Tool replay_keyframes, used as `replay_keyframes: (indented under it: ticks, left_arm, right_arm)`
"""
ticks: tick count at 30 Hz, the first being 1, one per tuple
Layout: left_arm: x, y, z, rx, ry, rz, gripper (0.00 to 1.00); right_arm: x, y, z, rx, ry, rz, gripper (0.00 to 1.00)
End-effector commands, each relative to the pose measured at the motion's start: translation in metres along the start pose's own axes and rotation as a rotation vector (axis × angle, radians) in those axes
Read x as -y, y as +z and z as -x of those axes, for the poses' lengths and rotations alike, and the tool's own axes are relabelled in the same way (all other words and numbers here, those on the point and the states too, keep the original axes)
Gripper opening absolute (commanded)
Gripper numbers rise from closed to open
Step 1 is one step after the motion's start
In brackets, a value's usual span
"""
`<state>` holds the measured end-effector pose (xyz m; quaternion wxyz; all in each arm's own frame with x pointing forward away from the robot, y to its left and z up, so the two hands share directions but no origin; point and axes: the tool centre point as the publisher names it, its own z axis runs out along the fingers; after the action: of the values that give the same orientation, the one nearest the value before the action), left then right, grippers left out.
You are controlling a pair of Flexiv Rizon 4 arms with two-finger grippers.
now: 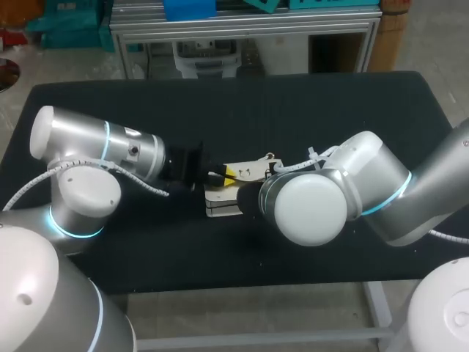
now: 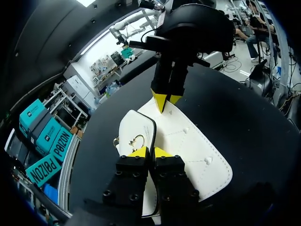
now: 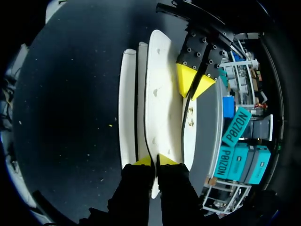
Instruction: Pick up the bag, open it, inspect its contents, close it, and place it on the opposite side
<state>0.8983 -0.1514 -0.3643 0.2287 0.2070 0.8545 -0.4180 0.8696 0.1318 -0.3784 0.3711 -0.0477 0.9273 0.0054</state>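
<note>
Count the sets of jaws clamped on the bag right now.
2. The left jaws are shut on one end of the white bag; the right jaws are shut on its opposite end, facing them. Neither is hidden.

Even overhead light, soft shadows

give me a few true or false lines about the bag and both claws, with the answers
1. The bag is white. True.
2. The left claw is wide open, clear of the bag. False: it is shut on the bag's edge.
3. The right claw is shut on the bag. True.
4. The table is white. False: it is black.
5. Both claws hold the same end of the bag. False: they hold opposite ends, facing each other.
</note>
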Motion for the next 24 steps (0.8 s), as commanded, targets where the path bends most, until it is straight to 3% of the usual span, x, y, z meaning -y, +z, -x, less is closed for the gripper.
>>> replay_keyframes:
  ticks: [1,10,16,24]
  left_arm:
    - [0.002,0.004,-0.015,0.05,0.027,0.013,0.0]
    - [-0.004,-0.016,-0.01,0.127,0.045,0.014,0.0]
    - [-0.008,-0.024,-0.009,0.114,0.059,0.01,0.0]
    - [-0.004,0.0,-0.014,0.041,0.082,0.023,0.0]
  right_arm:
    - [0.002,0.004,-0.003,0.334,0.001,0.009,0.0]
    - [0.002,0.004,-0.003,0.334,0.001,0.009,0.0]
    - [0.002,0.004,-0.003,0.334,0.001,0.009,0.0]
    - [0.002,0.004,-0.003,0.334,0.001,0.009,0.0]
